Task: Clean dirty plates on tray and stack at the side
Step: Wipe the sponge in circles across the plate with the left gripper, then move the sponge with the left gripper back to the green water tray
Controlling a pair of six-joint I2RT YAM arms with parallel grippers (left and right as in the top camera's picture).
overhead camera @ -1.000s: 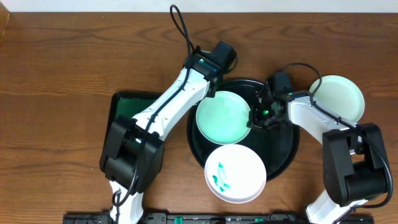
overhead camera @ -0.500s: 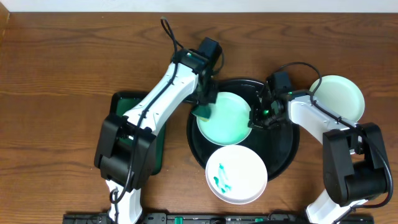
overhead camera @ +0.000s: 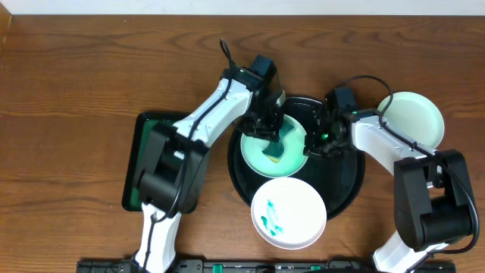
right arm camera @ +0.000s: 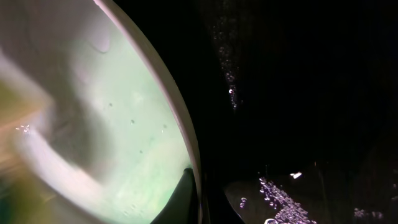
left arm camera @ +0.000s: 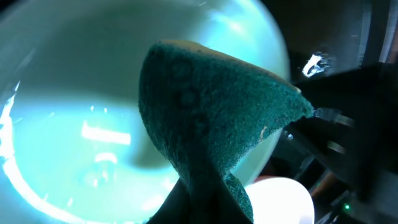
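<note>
The 2 arms meet mid-table. The left arm (overhead camera: 216, 110) stretches forward, wrist bent down, left gripper (overhead camera: 270, 139) clamped. The right arm (overhead camera: 383, 140) angles inward, right gripper (overhead camera: 309, 146) pinched tight.

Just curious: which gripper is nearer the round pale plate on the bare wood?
Right. Left of the pale plate, the right gripper grips a round mint plate; farther left, the left gripper holds a green sponge.

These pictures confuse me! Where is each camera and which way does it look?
Overhead: above the table, looking down at the black tray; both arms show.
Left wrist: on left arm, facing the sponge on the mint plate; fingers mostly hidden.
Right wrist: on right arm, facing that plate's rim; one dark fingertip shows.
Both wrist views share that plate.
</note>
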